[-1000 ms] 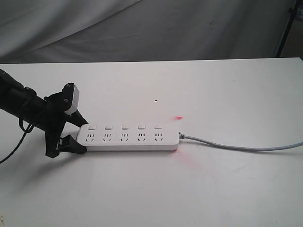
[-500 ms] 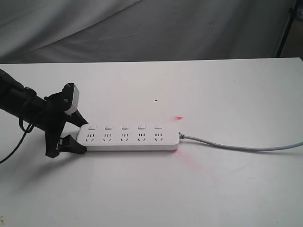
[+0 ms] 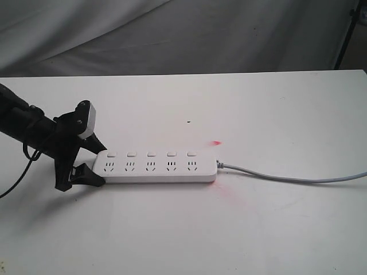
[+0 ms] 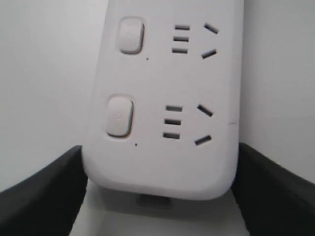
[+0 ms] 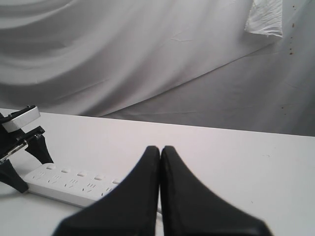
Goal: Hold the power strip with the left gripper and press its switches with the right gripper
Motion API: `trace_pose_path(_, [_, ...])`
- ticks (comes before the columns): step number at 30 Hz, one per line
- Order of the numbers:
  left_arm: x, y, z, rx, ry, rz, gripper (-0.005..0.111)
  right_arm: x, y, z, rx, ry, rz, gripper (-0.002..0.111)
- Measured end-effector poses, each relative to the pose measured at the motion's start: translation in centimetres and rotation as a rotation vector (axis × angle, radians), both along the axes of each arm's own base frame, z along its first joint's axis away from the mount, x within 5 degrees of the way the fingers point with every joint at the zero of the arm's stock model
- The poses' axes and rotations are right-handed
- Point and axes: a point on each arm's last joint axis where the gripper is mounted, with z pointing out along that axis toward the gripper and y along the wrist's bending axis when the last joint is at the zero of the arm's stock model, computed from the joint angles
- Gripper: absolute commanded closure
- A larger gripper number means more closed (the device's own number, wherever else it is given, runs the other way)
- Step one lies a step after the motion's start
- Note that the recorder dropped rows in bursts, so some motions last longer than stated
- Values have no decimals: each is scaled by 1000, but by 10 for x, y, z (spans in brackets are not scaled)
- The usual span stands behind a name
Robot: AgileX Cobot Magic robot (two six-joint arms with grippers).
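The white power strip (image 3: pixel 156 167) lies flat across the middle of the table, its grey cable (image 3: pixel 287 177) running off to the right. Five small switches (image 3: pixel 151 154) sit in a row along its far edge. My left gripper (image 3: pixel 100 166) clasps the strip's left end, one black finger against each long side. The left wrist view shows that end of the power strip (image 4: pixel 162 162) between the fingers (image 4: pixel 44 196), with two switches (image 4: pixel 119 116) close by. My right gripper (image 5: pixel 160 147) is shut and empty, above the table and back from the power strip (image 5: pixel 59 184). It is outside the exterior view.
A small red light spot (image 3: pixel 216 142) falls on the table just beyond the strip's right end. A tiny dark speck (image 3: pixel 189 121) lies farther back. Grey cloth (image 3: pixel 183 34) hangs behind the table's far edge. A dark stand (image 3: pixel 347 34) is at the back right.
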Motion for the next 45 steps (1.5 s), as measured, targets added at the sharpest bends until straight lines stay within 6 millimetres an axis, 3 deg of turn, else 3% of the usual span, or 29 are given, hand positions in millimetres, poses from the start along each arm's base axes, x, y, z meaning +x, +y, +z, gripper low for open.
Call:
trace_pose_path(21, [0,0,0,0,0,0,42,-1,0,-1,-13,38,6,108])
trace_pose_path(24, [0,0,0,0,0,0,42,-6,1,17,-31,97,27,108])
trace_pose_path(31, [0,0,0,0,0,0,42,-19,-3,93,-126,163,30,108])
trace_pose_path(34, [0,0,0,0,0,0,42,-8,-1,121,-163,230,26,108])
trace_pose_path(37, [0,0,0,0,0,0,42,13,5,133,-193,336,32,108])
trace_pose_path(45, [0,0,0,0,0,0,42,71,38,110,-227,633,165,108])
